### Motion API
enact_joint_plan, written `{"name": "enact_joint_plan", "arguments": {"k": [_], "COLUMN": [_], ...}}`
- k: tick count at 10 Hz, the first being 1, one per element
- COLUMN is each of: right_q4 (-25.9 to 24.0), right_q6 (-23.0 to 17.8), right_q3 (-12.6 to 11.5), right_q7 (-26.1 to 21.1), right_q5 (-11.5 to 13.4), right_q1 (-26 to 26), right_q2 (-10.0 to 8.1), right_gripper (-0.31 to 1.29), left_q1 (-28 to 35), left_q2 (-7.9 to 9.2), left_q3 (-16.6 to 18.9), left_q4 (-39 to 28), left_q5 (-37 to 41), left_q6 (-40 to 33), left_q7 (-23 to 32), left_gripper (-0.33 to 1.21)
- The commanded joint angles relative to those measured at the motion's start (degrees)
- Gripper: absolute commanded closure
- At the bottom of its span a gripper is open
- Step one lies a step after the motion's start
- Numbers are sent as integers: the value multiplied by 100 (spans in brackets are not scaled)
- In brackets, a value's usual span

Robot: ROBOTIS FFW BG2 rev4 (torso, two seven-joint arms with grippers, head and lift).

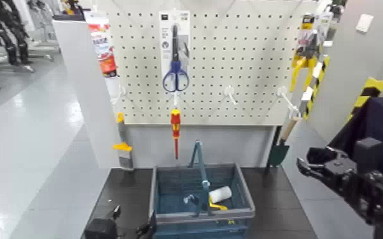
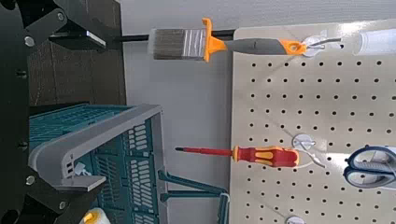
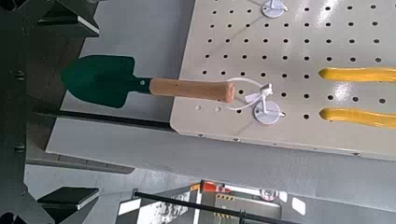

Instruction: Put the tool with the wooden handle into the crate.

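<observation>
1. My right gripper [image 1: 308, 160] hangs in the air with its fingers spread apart and nothing between them, out to the right of the pegboard [image 1: 232, 57] and a little in front of it.
2. The tool with the wooden handle [image 1: 283, 141] hangs just ahead of my right gripper, toward the board's lower right corner. Its cord loop sits on a white hook [image 3: 266, 105], the pale handle runs down from there, and the dark green blade points to the floor.
3. In my right wrist view the whole trowel shows between my two fingers: blade [image 3: 101, 78], handle [image 3: 191, 89], loop at the hook. The blade hangs past the board's lower edge, over the grey panel beneath, so there is free air around it there.
4. Beyond the hook, yellow-handled tools [image 3: 360, 73] hang on the same board, apart from the trowel.
5. The crate [image 1: 201, 191] stands on the dark table [image 1: 277, 203], below my right gripper and off toward my left side. Its top is open; the tall arched handle [image 1: 198, 162] crosses the middle, and a white roll [image 1: 220, 194] lies inside near the right wall.
6. My left gripper [image 1: 114, 222] rests low at the crate's left front corner. Its fingers stand open.
7. In the left wrist view the crate's grey rim [image 2: 103, 140] lies close by, with a paintbrush [image 2: 201, 43], the red-and-yellow screwdriver [image 2: 245, 153] and blue-handled scissors [image 2: 372, 168] on the board beyond.
</observation>
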Motion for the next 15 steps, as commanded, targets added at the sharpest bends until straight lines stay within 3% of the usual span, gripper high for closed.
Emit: {"name": "enact_joint_plan", "arguments": {"k": [1, 8, 13, 15], "right_q4": [586, 2212, 2985, 3047], "right_q6": [-181, -735, -1060, -1130], "right_q3": [257, 881, 977, 995], "right_q7": [112, 604, 894, 894], "right_q5": [-55, -284, -336, -328], "right_q1": [-458, -1662, -2137, -2199], "right_q2": [-102, -182, -41, -6], "right_gripper": [10, 13, 14, 28], "left_q1": [-46, -152, -169, -169], "left_q2": [5, 40, 31, 22], "left_q3": [-26, -105, -123, -123], "left_q4": [50, 146, 164, 164], "left_q5": [13, 57, 57, 57], "left_q6": [-33, -104, -112, -112], "left_q7": [-21, -65, -65, -65], "left_gripper": [27, 27, 27, 27]}}
